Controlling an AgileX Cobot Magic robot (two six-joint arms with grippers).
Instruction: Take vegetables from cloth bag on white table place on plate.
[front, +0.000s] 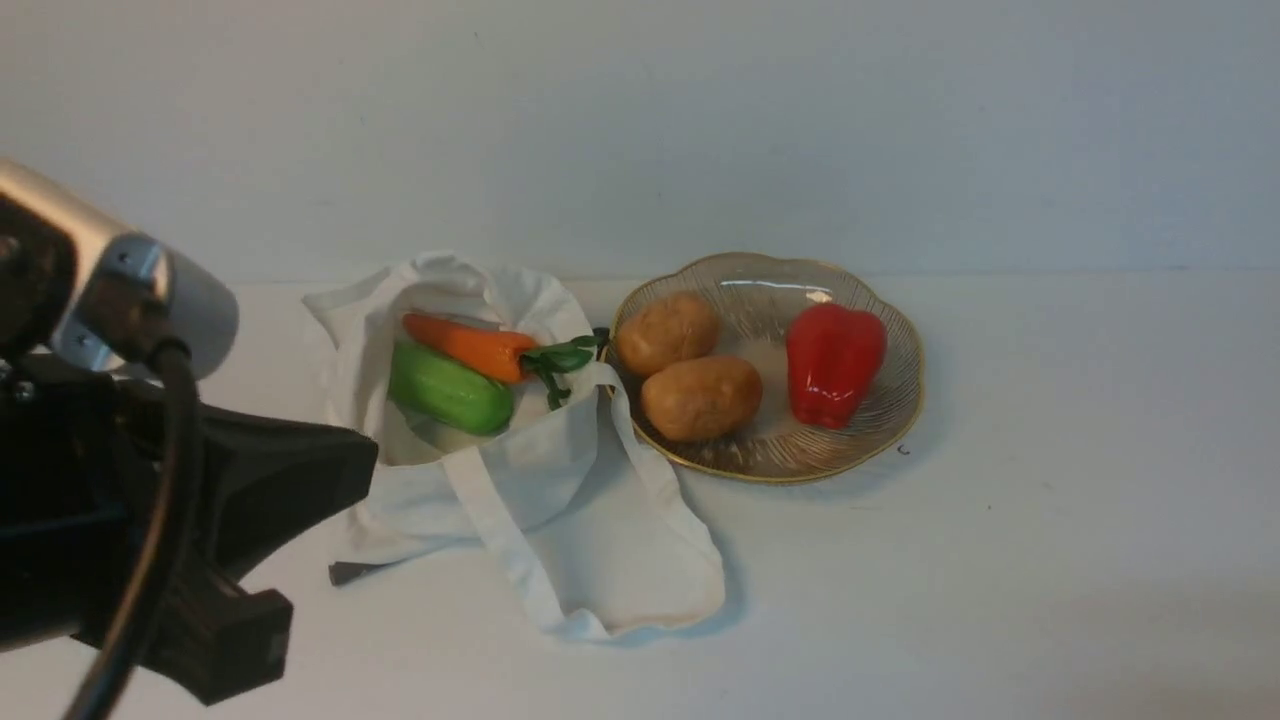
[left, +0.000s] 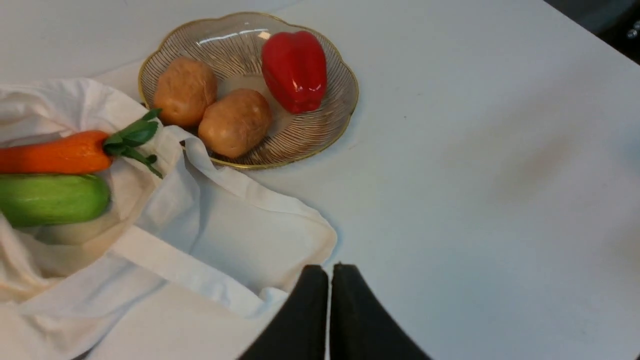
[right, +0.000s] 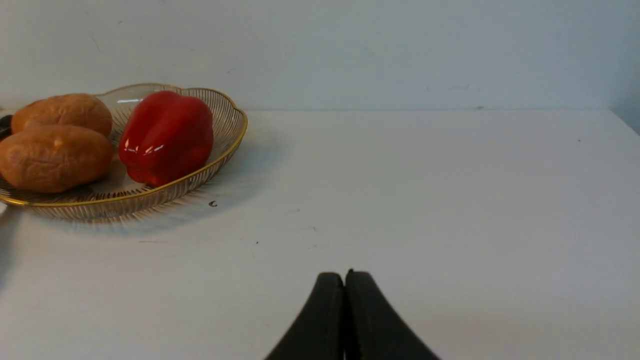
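Note:
The cloth bag (front: 560, 500) lies open on the white table (front: 1050, 500), left of the plate (front: 770, 290). The orange carrot (front: 470, 345) and the green cucumber piece (front: 450, 392) lie in the bag's mouth. Two potatoes (front: 668, 332) (front: 702, 397) and the red pepper (front: 833, 362) lie on the plate. My left gripper (left: 330, 270) is shut and empty, held high above the table. My right gripper (right: 345, 275) is shut and empty over bare table, right of the plate (right: 220, 105); it is out of the front view.
One bag strap (front: 500, 520) runs across the bag's front and loops out onto the table. A pale wall (front: 700, 120) rises behind the table. The table's right edge (left: 590, 40) shows in the left wrist view.

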